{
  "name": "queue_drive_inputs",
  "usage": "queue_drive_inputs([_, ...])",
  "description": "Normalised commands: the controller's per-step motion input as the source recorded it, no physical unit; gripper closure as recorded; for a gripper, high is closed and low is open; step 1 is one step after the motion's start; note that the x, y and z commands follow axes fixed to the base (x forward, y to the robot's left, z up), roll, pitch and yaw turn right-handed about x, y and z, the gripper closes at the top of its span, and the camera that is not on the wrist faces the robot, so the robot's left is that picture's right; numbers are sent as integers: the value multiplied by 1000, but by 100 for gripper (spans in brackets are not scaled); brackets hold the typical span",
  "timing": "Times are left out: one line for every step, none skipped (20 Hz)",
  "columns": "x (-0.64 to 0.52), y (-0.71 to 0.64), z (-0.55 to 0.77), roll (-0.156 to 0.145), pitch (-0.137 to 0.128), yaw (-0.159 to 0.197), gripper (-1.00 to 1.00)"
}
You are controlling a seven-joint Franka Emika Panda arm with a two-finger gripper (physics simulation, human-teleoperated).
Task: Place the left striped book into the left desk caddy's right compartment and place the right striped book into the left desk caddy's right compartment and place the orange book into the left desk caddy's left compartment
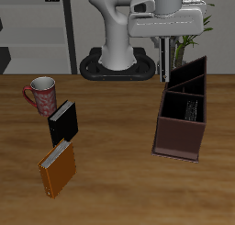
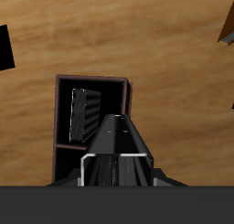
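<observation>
The left desk caddy (image 1: 174, 141) is a long maroon box standing near the table's side edge. One striped book (image 1: 192, 110) stands inside its larger end section, the one nearest the table's front; it also shows in the wrist view (image 2: 82, 113). My gripper (image 1: 168, 80) hangs above the caddy's back end, shut on the other striped book (image 2: 117, 138), which I see edge-on as a dark wedge between the fingers (image 2: 87, 168). The orange book (image 1: 57, 167) stands upright near the table's front edge, far from the gripper.
A plain black book (image 1: 62, 121) stands just behind the orange book. A patterned mug (image 1: 41, 94) stands behind the black book. The robot's base (image 1: 117, 63) and a potted plant (image 1: 188, 31) are at the table's back.
</observation>
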Motion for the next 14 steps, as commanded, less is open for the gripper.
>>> queue_drive_inputs([82, 90, 12, 35, 54, -52, 100])
queue_drive_inputs([306, 33, -10, -37, 58, -43, 100])
queue_drive_inputs([212, 107, 15, -46, -44, 69, 100])
queue_drive_inputs([327, 89, -120, -12, 62, -9, 100])
queue_drive_inputs([227, 72, -123, 17, 97, -47, 100])
queue_drive_inputs([285, 138, -10, -6, 26, 15, 100])
queue_drive_inputs([0, 0, 0, 0, 0, 0, 100])
queue_drive_inputs([138, 23, -32, -89, -2, 83, 100])
queue_drive_inputs([815, 95, -216, 71, 194, -119, 100])
queue_drive_inputs([-123, -13, -16, 0, 0, 0, 100])
queue_drive_inputs([274, -21, -135, -111, 48, -28, 100])
queue_drive_inputs([520, 187, -226, 46, 102, -34, 100])
queue_drive_inputs([483, 377, -325, 19, 73, 3, 100])
queue_drive_inputs([-67, 4, -9, 0, 0, 0, 100])
